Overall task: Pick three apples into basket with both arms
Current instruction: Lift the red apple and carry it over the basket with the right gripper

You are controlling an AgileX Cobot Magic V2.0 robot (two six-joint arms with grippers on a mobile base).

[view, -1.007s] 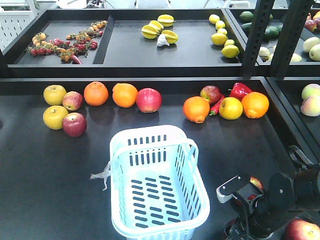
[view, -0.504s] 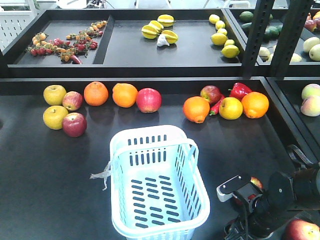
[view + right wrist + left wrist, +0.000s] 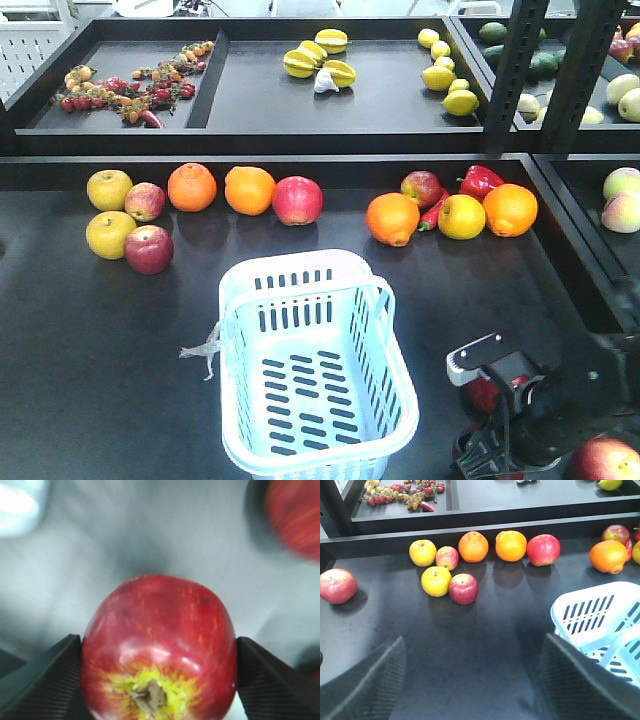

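Observation:
A dark red apple (image 3: 159, 645) sits between the fingers of my right gripper (image 3: 159, 647), both pads pressed on its sides. From the front, the right arm (image 3: 545, 410) covers most of this apple (image 3: 488, 393), just right of the pale blue basket (image 3: 238, 292). A second dark red apple (image 3: 603, 462) lies at the bottom right corner. A third (image 3: 149, 249) rests by the yellow apples at left, also in the left wrist view (image 3: 463, 588). My left gripper (image 3: 473, 645) hangs open over bare table, left of the basket (image 3: 592, 611).
A row of oranges (image 3: 249, 190), a pink-red apple (image 3: 297, 200), yellow apples (image 3: 110, 233) and a red pepper (image 3: 480, 181) lines the back wall. Another red apple (image 3: 337, 585) lies far left. Raised trays of fruit stand behind, and a black post (image 3: 515, 75) at right.
The right arm has risen a little with the apple. The basket and other fruit have not moved.

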